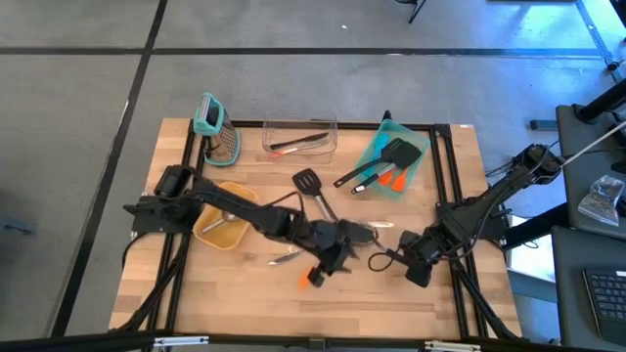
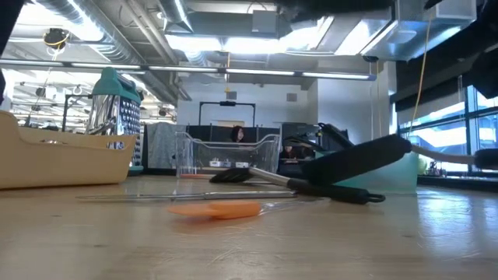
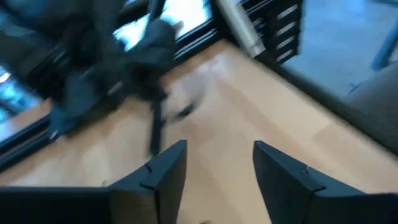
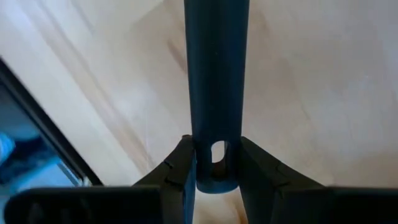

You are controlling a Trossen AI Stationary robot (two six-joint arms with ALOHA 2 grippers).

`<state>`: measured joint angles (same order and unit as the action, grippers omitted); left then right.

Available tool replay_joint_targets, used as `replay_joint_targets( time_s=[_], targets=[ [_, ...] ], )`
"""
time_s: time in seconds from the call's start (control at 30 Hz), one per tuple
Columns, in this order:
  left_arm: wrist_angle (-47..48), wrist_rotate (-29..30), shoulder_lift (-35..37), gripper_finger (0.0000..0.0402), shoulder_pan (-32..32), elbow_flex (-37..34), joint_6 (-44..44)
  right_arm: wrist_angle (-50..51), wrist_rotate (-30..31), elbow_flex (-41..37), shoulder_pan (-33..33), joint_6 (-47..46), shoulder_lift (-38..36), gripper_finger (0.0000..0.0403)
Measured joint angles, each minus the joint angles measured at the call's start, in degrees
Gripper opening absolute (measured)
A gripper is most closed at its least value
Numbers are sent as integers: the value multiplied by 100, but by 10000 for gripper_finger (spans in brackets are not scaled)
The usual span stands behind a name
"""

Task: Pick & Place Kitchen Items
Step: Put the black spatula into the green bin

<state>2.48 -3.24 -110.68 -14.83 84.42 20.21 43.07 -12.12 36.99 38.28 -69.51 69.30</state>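
My right gripper [image 1: 405,258] [image 4: 216,177] hovers over the table's near right part, shut on a dark utensil handle [image 4: 216,87]. My left gripper [image 1: 350,250] [image 3: 219,152] stands open over the table's near middle, pointing toward the right arm, with only bare wood between its fingers. An orange spatula [image 1: 311,279] [image 2: 214,208] lies flat on the table just near of it. A black slotted turner [image 1: 307,182] lies on the wood farther back. More turners and orange spatulas [image 1: 389,164] lie in a teal tray [image 1: 415,178]. My right gripper pinches the handle's free end [image 4: 216,142], at its hang hole, between its two fingers [image 4: 180,168]. The fingers slant steeply down, and the handle runs out in front of them, roughly level. Its other end, a black head, is by the left gripper, held up off the table.
A tan bin [image 1: 209,235] sits under the left arm at the near left. At the back stand a teal-handled grater [image 1: 217,129] and a clear container [image 1: 299,125] with utensils. Thin metal pieces [image 1: 286,256] lie near the left gripper. Black frame rails [image 1: 446,166] run along the table's sides.
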Motion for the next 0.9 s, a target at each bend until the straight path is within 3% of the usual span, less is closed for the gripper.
replay_joint_targets(
  time_s=[0.13, 0.37, 0.7, 0.9],
  targets=[
    [-69, -229, -172, 210, 331, -9, -64, 96, 1, 100, 40, 511, 0, 88],
    [-894, -1542, -556, 225, 906, -3, -554, 516, 529, 604, 46, 1097, 0, 88],
    [-580, -1611, -579, 226, 885, 660, -289, 792, 589, 757, -117, 1236, 22, 88],
    [44, -1536, -1165, 226, 846, 1341, -324, 759, 456, 759, -270, 1361, 214, 88]
  ],
)
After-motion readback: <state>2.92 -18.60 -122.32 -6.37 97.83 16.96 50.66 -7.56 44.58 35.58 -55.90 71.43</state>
